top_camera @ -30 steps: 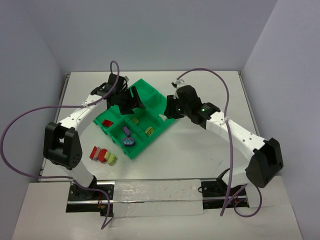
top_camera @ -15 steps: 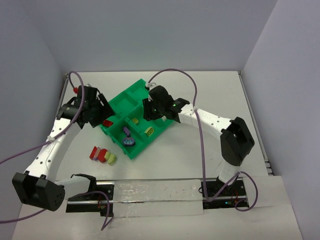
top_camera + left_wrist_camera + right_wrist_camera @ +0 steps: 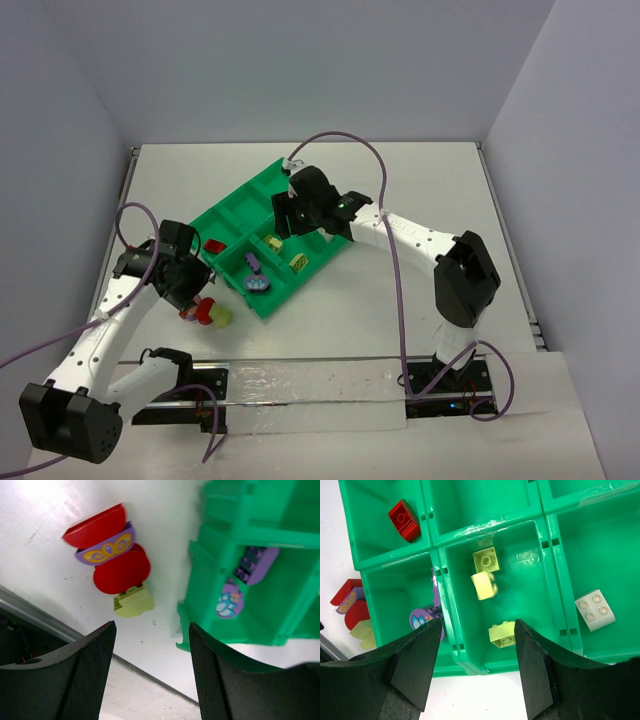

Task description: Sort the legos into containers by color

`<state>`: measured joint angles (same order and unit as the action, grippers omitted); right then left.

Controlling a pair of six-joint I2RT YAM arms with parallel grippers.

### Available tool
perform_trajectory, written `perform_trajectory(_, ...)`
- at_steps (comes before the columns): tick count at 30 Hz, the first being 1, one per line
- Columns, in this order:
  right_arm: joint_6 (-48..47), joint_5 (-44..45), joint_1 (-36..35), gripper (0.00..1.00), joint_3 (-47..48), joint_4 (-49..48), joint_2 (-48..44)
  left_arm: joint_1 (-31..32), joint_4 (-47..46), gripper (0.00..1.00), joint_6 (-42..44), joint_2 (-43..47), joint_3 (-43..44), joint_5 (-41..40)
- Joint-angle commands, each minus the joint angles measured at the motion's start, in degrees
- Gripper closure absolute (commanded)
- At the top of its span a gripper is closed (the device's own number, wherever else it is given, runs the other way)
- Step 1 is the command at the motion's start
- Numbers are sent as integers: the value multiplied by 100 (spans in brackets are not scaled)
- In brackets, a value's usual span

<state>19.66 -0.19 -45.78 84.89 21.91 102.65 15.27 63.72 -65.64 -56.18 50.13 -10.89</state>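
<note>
The green tray of containers (image 3: 235, 205) lies slanted mid-table. My right gripper (image 3: 477, 675) hangs open over its middle bin, which holds two yellow-green legos (image 3: 486, 559) (image 3: 502, 633) and a third, blurred one (image 3: 484, 585) clear of the fingers. Other bins hold a red brick (image 3: 404, 520), a white brick (image 3: 595, 610) and purple pieces (image 3: 257, 565). On the table left of the tray lies a cluster of loose legos (image 3: 121, 571): red, purple and a yellow-green brick (image 3: 133, 601). My left gripper (image 3: 152, 680) stands open above the table beside that cluster, holding nothing.
A metal rail (image 3: 300, 370) runs along the near table edge by the arm bases. Purple cables loop from both arms over the table. Walls close in the left, back and right sides.
The left arm has swung from the tray back to the loose cluster. The right arm moved over the tray's middle bin and opened; a yellow-green brick is now loose below it.
</note>
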Motion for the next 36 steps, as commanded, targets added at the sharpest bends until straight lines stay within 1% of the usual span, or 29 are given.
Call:
perform_trajectory(1,-41,92,-36,32,248,-22,-177,-33,400,34,-825,29,-73,-429)
perform_trajectory(6,-84,185,-36,32,83,-11,-477,-57,562,33,-1461,37,-279,-786)
perform_trajectory(7,-85,201,-28,32,33,-3,-593,-129,492,36,-1532,6,-340,-791)
perform_trajectory(9,-94,219,-36,32,-30,-1,-694,-235,371,37,-1547,-70,-495,-775)
perform_trajectory(11,-117,235,-31,32,-93,29,-846,-509,-47,31,-1344,-271,-690,-580)
perform_trajectory(14,-165,274,-36,32,-150,60,-951,-749,-389,21,-1175,-431,-856,-446)
perform_trajectory(15,-182,300,-28,32,-192,86,-1002,-885,-468,15,-1039,-499,-874,-369)
perform_trajectory(16,-199,335,-36,32,-218,95,-1037,-937,-639,12,-959,-534,-883,-326)
perform_trajectory(18,-215,349,-36,32,-290,95,-1107,-1009,-812,8,-780,-640,-891,-205)
perform_trajectory(21,-217,337,-43,32,-348,77,-1135,-1035,-1041,4,-523,-822,-891,120)
perform_trajectory(26,-209,262,-36,32,-369,51,-1107,-1035,-1454,3,-329,-924,-1055,572)
perform_trajectory(30,-220,241,-36,32,-409,54,-1110,-1035,-1467,8,-359,-982,-1131,536)
perform_trajectory(36,-243,219,-36,32,-418,97,-1066,-1035,-1359,9,-409,-1027,-1194,435)
